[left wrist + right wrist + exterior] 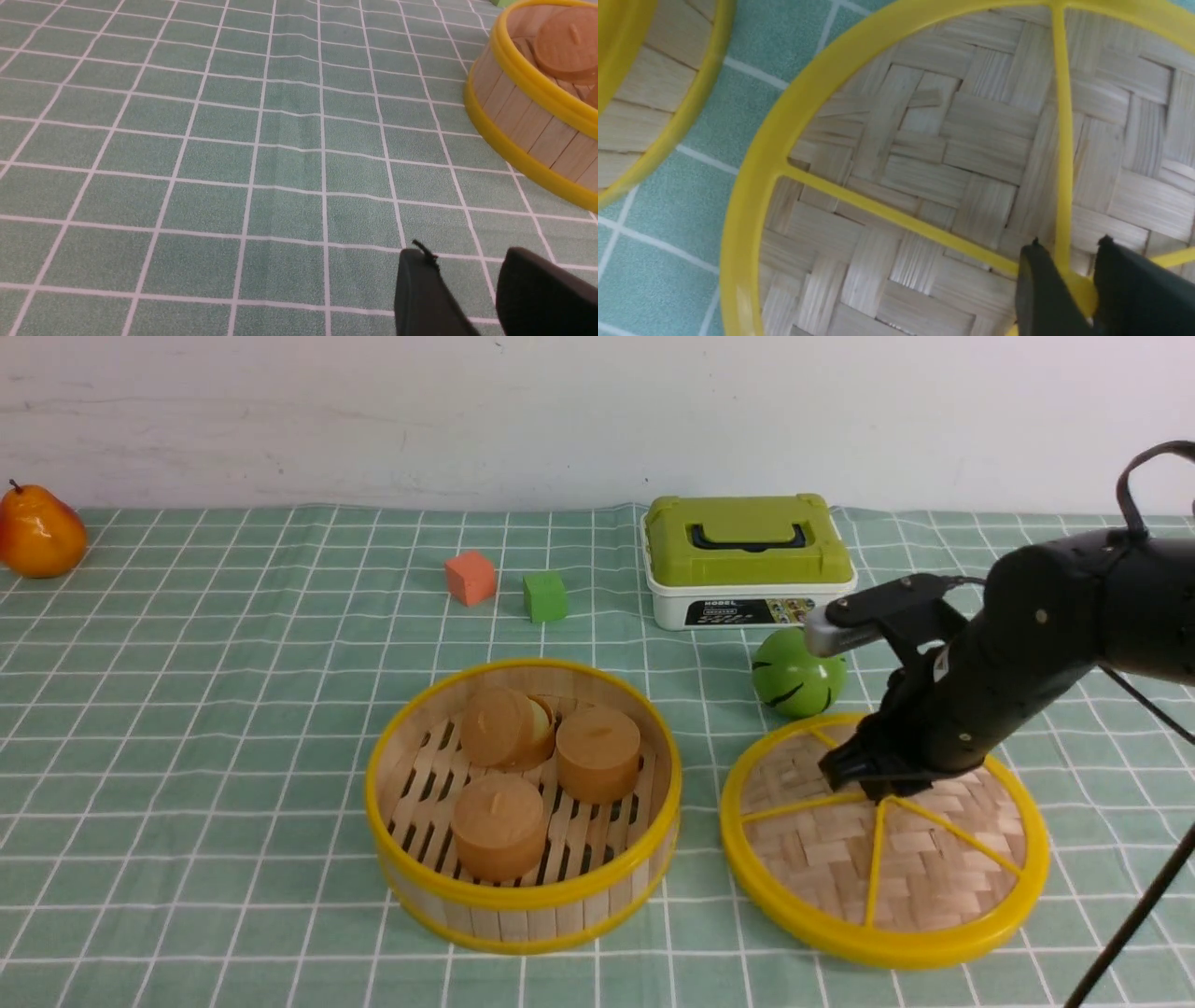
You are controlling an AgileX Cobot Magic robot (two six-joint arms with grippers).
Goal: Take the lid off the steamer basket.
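The lid [840,859], a woven bamboo disc with a yellow rim and spokes, lies flat on the cloth to the right of the steamer basket [523,896]. The basket stands uncovered with three brown round buns inside. My right gripper [864,784] reaches down onto the lid's centre. In the right wrist view its fingers [1036,289] stand on either side of the place where the yellow spokes meet, over the lid [924,163]. My left gripper [460,254] hovers open over bare cloth, with the basket's wall [514,93] off to one side.
A green ball [796,674] lies just behind the lid. Behind it stands a white box with a green top [747,560]. An orange cube [470,577] and a green cube [544,595] sit behind the basket. A pear [39,532] rests at the far left.
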